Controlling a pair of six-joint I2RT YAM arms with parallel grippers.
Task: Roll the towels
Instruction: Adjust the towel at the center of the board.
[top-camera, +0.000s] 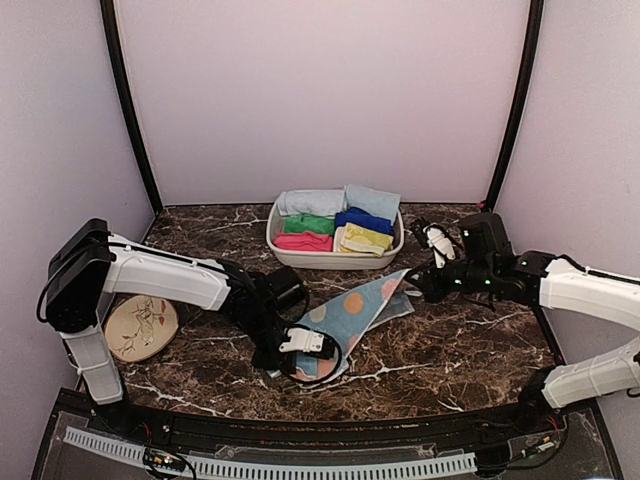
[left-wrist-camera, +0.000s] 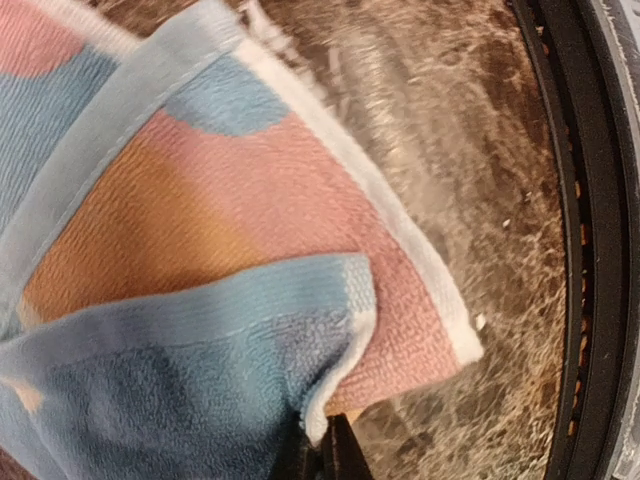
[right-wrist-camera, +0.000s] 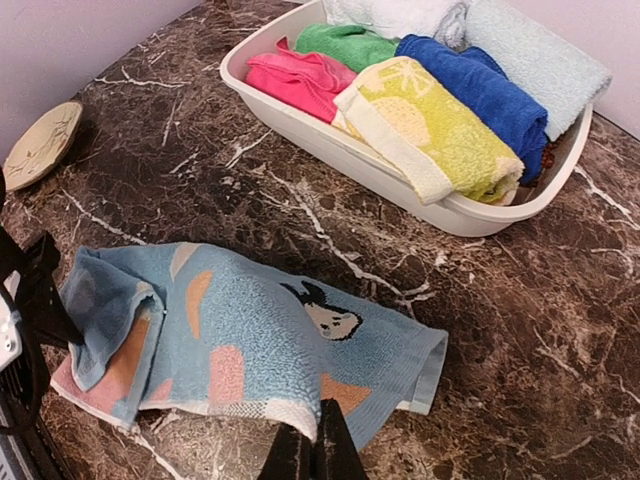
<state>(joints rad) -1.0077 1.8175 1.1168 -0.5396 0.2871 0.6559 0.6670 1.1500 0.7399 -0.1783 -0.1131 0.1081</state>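
spotted towel (top-camera: 352, 308) lies stretched just in front of the tub (top-camera: 330, 259), one corner turned over (rolling barely begun, i'd judge). left gripper (top-camera: 318, 345) pinches that corner, right gripper (top-camera: 412, 284) pinches the opposite end. pale blue towel (top-camera: 375, 200) sits inside the tub.

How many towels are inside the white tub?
6: whitish towel back left, pale blue towel back right, green towel and dark blue towel in the middle, pink towel and yellow towel in front. Others may hide underneath.
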